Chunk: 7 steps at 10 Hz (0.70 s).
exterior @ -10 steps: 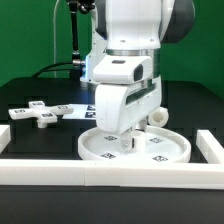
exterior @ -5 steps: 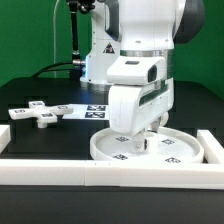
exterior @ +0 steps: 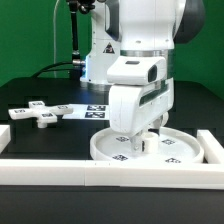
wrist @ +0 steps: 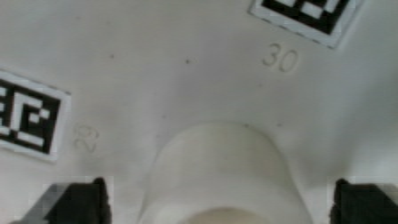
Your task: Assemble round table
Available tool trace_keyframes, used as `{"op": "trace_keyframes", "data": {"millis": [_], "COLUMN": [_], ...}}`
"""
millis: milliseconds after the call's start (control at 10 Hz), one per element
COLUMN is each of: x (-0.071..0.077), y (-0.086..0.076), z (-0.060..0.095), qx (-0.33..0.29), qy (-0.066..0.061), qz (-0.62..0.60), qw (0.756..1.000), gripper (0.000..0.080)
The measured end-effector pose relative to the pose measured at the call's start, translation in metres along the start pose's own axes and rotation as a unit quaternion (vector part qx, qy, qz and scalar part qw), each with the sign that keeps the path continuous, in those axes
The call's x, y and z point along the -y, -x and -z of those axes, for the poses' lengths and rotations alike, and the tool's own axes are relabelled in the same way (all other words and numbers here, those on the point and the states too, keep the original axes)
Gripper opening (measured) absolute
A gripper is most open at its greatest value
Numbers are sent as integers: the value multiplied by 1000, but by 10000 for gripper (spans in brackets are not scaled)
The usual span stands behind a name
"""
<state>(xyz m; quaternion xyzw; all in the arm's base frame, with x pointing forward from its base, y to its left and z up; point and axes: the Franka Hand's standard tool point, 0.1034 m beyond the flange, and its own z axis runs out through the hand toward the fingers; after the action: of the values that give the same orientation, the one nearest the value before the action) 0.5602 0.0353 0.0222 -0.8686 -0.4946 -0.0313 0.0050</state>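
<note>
The large rimmed round disc [exterior: 165,152] lies flat near the front bar, at the exterior view's right. My gripper [exterior: 140,146] reaches down inside its rim. In the wrist view the disc's tagged surface [wrist: 178,70] fills the frame. A pale rounded white part [wrist: 222,165] that looks like the cylinder leg sits between my fingers [wrist: 75,200], with a gap on each side. The jaws stand wide apart. In the exterior view the leg shows under my hand. The small cross-shaped foot [exterior: 42,115] lies on the black table at the exterior view's left.
Long white border bars run along the front [exterior: 90,172] and stand at the right [exterior: 212,146], close to the disc's rim. The marker board [exterior: 95,110] lies behind the disc. The arm's base and cables stand at the back.
Since one second ago my arm and the disc have both shifted toward the exterior view's right, nearer the right bar. My jaws are still opening.
</note>
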Motion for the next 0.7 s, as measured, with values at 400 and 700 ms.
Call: {"op": "trace_keyframes", "data": {"millis": [400,700], "x": [19,53], "y": [26,29], "z": [47,53], "qx": [0,-7], "qy": [21,28], "qz": [-44,-155], "qw": [999,988], "gripper": [649,649]}}
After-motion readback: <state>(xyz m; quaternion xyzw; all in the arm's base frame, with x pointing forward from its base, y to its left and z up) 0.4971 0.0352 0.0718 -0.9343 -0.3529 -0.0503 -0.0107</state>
